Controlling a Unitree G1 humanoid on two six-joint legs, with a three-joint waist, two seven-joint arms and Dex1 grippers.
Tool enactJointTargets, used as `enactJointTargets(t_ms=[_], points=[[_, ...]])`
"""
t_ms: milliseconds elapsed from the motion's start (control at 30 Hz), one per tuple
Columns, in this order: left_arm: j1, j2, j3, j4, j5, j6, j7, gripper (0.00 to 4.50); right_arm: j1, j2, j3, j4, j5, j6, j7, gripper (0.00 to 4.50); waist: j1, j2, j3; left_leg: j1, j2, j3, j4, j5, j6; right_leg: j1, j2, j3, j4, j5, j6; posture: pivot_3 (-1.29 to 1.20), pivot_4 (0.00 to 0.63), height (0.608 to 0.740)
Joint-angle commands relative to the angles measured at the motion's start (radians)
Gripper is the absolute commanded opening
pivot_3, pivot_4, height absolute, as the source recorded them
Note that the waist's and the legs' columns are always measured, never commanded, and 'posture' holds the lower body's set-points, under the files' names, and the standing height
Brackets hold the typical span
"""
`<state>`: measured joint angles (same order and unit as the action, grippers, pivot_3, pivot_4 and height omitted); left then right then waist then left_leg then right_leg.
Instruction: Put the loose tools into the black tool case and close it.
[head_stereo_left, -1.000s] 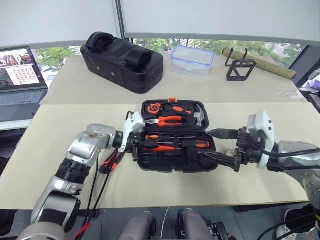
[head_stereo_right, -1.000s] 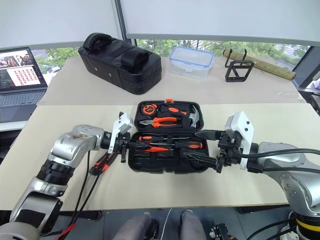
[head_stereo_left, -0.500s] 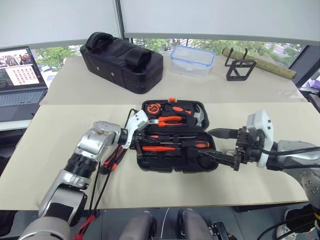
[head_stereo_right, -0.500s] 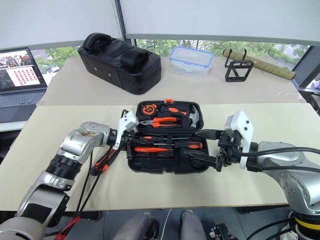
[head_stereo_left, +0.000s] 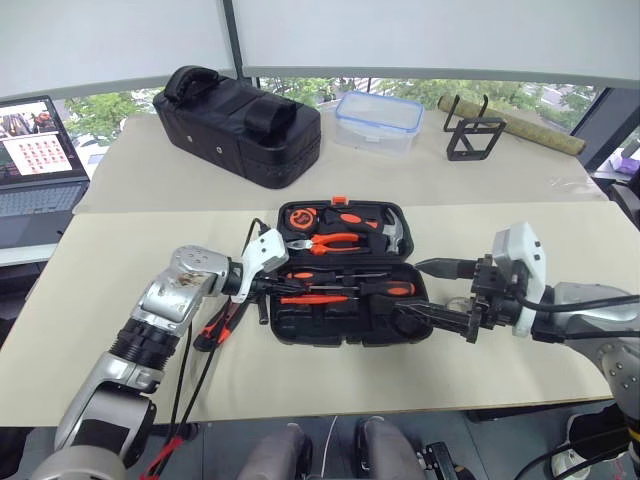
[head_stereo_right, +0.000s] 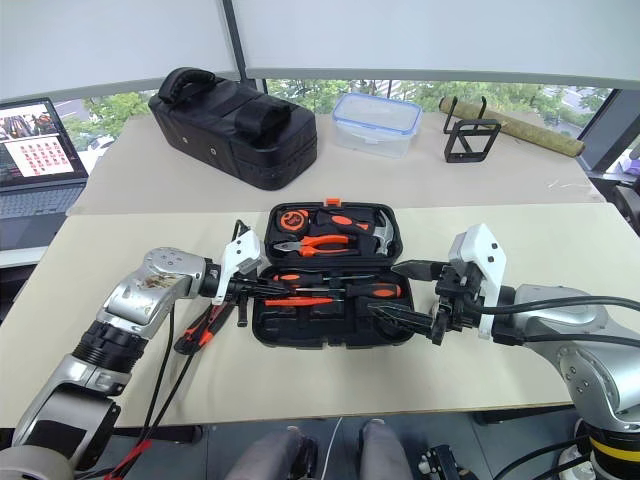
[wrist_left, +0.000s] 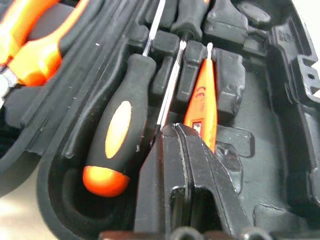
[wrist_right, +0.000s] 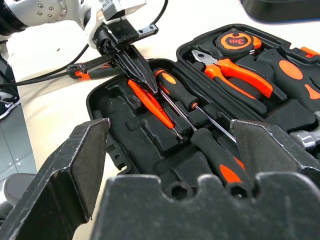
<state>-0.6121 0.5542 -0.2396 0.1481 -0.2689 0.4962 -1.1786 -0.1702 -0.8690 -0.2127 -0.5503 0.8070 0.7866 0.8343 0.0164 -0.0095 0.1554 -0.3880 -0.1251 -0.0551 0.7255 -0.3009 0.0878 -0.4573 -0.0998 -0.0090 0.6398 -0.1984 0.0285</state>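
Two screwdrivers (wrist_right: 200, 117) and the tester (wrist_left: 201, 97) lay lengthwise in the open case (head_stereo_left: 345, 325). Left gripper (wrist_right: 137, 75), jaws clenched on nothing, tip at the tester's butt end. Right gripper (head_stereo_left: 420, 290), jaws released, hung at the case's right end.

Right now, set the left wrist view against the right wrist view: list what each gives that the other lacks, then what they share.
Left wrist view: the CE print on the slim orange tester screwdriver, close up, with the left jaws shut at its handle end.
Right wrist view: the orange tape measure, the pliers with their steel nose, the beige table beside the case, and the right jaws wide open.
Shared: the tester, the black-and-orange screwdriver beside it, the pliers' orange handles, and the black tool case.
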Motion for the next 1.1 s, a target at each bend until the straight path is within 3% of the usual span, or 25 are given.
enactJointTargets(t_ms=[33, 133, 667, 900, 1100], points=[[-0.035, -0.017, 0.078, -0.062, -0.096, 0.034, -0.02, 0.01, -0.007, 0.004, -0.018, -0.016, 0.003, -0.026, 0.001, 4.5, 0.003, 0.0, 0.0, 0.0, 0.0, 0.0, 0.001, 0.0, 0.0, 0.0, 0.0, 0.0, 0.0, 0.0, 0.0, 0.0, 0.15, 0.722], [-0.033, -0.012, 0.07, -0.103, -0.119, 0.063, -0.037, 0.01, -0.008, 0.004, -0.015, -0.016, 0.001, -0.026, 0.002, 4.5, 0.004, 0.0, 0.0, 0.0, 0.0, 0.0, 0.001, 0.0, 0.0, 0.0, 0.0, 0.0, 0.0, 0.0, 0.0, 0.0, 0.15, 0.722], [0.094, -0.003, -0.075, -0.038, 0.066, -0.079, 0.026, 0.01, -0.003, 0.0, -0.019, -0.022, 0.004, -0.022, 0.002, 4.5, 0.005, 0.0, 0.0, 0.001, 0.0, 0.0, 0.001, 0.0, 0.0, 0.001, 0.0, 0.0, 0.0, 0.0, 0.0, 0.0, 0.15, 0.722], [0.148, 0.018, -0.043, -0.038, 0.075, -0.121, 0.05, 0.01, 0.002, 0.001, -0.013, -0.014, -0.003, -0.025, 0.005, 4.5, 0.007, 0.002, -0.002, 0.004, 0.0, 0.0, -0.001, 0.0, 0.0, 0.004, 0.0, 0.001, -0.001, 0.0, 0.0, 0.0, 0.15, 0.722], [0.092, -0.017, 0.081, -0.094, -0.058, -0.021, 0.073, 0.01, -0.018, 0.007, 0.007, -0.001, -0.005, -0.027, 0.011, 4.5, 0.006, 0.002, -0.002, 0.003, 0.0, 0.0, -0.001, 0.0, 0.0, 0.003, 0.0, 0.001, -0.001, 0.0, 0.0, 0.0, 0.15, 0.722]])
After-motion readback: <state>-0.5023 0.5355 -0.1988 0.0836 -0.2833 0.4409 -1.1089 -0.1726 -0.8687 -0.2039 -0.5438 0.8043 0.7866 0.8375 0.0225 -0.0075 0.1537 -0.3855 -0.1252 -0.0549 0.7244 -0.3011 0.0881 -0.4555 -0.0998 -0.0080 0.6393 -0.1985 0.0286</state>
